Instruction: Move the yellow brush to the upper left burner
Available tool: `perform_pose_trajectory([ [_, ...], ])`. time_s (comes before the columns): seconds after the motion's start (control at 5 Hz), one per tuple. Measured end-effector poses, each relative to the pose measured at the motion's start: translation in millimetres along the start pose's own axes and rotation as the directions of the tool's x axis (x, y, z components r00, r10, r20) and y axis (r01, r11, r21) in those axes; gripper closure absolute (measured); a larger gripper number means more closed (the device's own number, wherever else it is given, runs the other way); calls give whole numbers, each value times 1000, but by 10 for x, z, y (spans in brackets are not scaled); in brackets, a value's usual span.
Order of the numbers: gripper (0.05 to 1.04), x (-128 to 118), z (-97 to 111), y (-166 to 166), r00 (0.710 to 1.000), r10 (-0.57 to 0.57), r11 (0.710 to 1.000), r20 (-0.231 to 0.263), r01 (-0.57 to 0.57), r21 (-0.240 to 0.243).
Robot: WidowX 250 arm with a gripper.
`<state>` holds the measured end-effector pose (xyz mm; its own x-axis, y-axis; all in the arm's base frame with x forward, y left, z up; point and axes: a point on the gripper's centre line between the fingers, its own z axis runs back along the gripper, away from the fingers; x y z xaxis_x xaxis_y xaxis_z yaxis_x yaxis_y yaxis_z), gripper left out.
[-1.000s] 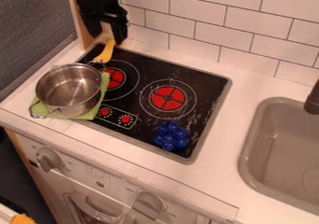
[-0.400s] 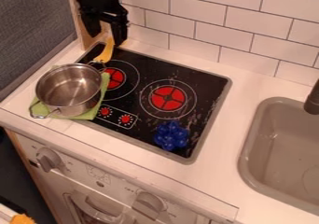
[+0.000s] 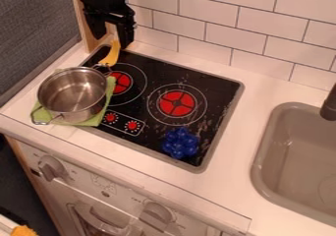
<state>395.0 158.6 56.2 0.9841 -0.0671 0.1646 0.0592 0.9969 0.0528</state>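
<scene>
The black gripper [image 3: 113, 38] hangs at the upper left, over the cooktop's back left corner, its two fingers spread apart. Just below it lies the yellow brush [image 3: 112, 54], with its upper end close to the right-hand finger; whether they touch I cannot tell. The brush's lower end is by the pot's back rim, at the edge of the upper left burner [image 3: 121, 82]. That burner's red centre is partly hidden by the steel pot [image 3: 73, 93] and the green cloth under it.
A blue knobbly object [image 3: 181, 143] sits at the cooktop's front right, below the right burner [image 3: 177, 103]. The grey sink [image 3: 295, 166] and its dark faucet [image 3: 329, 104] are at the right. A tiled wall [image 3: 249, 18] runs behind, and a grey panel [image 3: 33, 28] stands at left.
</scene>
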Motion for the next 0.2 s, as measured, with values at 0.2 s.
perform_pose_trajectory([
  [0.2,83,0,0,0,1000,0,1000,0,0,0],
])
